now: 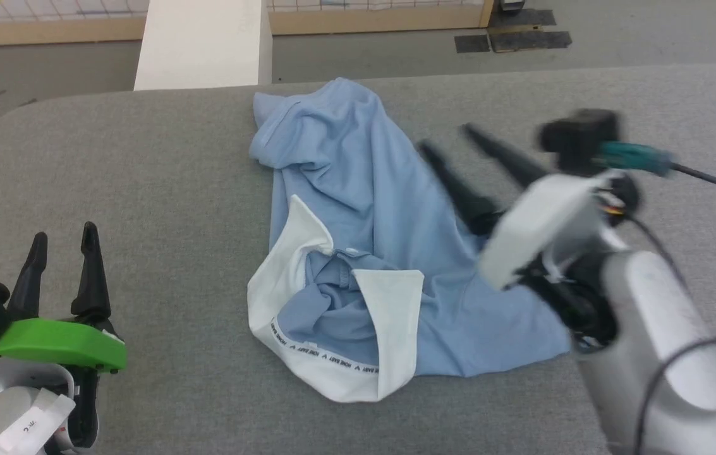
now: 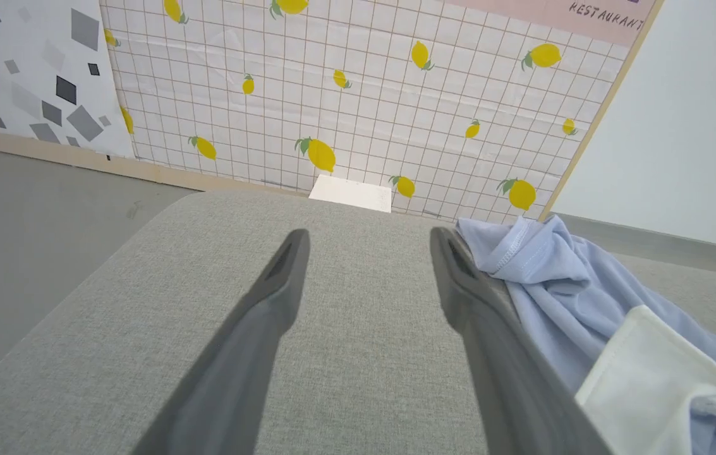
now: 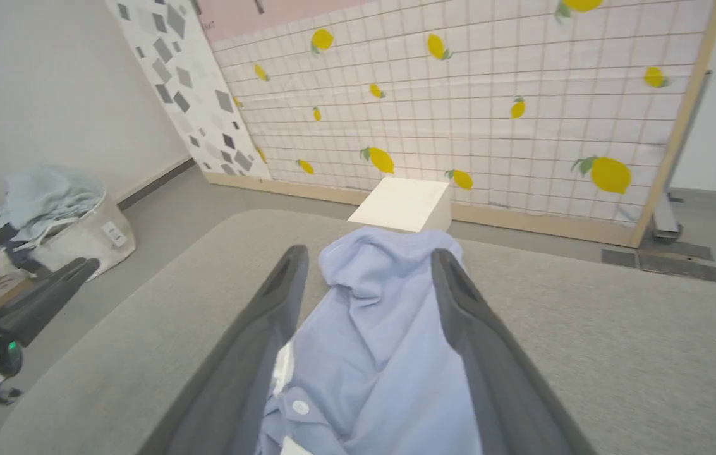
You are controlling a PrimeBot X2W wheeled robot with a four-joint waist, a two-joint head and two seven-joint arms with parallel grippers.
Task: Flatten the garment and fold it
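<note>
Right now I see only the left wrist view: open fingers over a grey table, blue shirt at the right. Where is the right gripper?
Observer: The right gripper hangs over the right edge of the polo shirt, jaws spread wide.
Operator: Is the shirt flat?
Observer: No. It lies crumpled, with its white collar at the end nearest the robot.
Operator: Anything else around?
Observer: A white bin heaped with pale cloth stands on the floor.

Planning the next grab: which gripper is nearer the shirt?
The right gripper: its open fingers reach the shirt's right edge, cloth showing between them in its wrist view. The left gripper stands well clear.
</note>
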